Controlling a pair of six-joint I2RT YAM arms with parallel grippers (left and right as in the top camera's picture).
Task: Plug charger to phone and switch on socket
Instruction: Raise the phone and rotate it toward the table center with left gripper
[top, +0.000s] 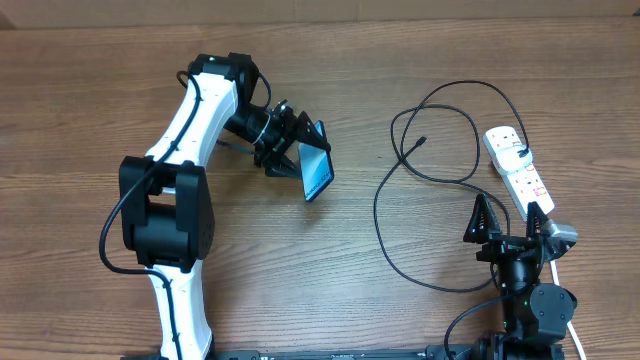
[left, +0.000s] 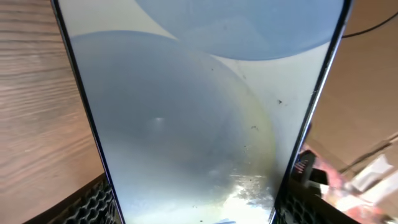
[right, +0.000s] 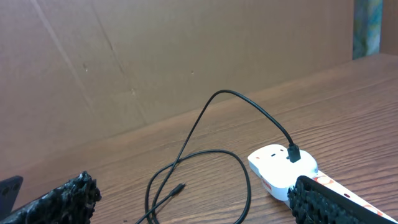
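Note:
My left gripper (top: 300, 150) is shut on the phone (top: 317, 172) and holds it tilted above the table, its cyan screen facing up and left. In the left wrist view the phone (left: 193, 112) fills the frame between the fingers. The black charger cable (top: 385, 215) lies in loops on the table, its small plug tip (top: 421, 142) free; its plug head (top: 522, 153) sits in the white socket strip (top: 518, 172). In the right wrist view I see the tip (right: 179, 186), the plug head (right: 293, 153) and the socket (right: 280, 169). My right gripper (top: 508, 215) is open and empty, near the socket's near end.
A brown cardboard wall (right: 155, 62) stands behind the wooden table. The socket's white cord (top: 572, 315) runs down past the right arm's base.

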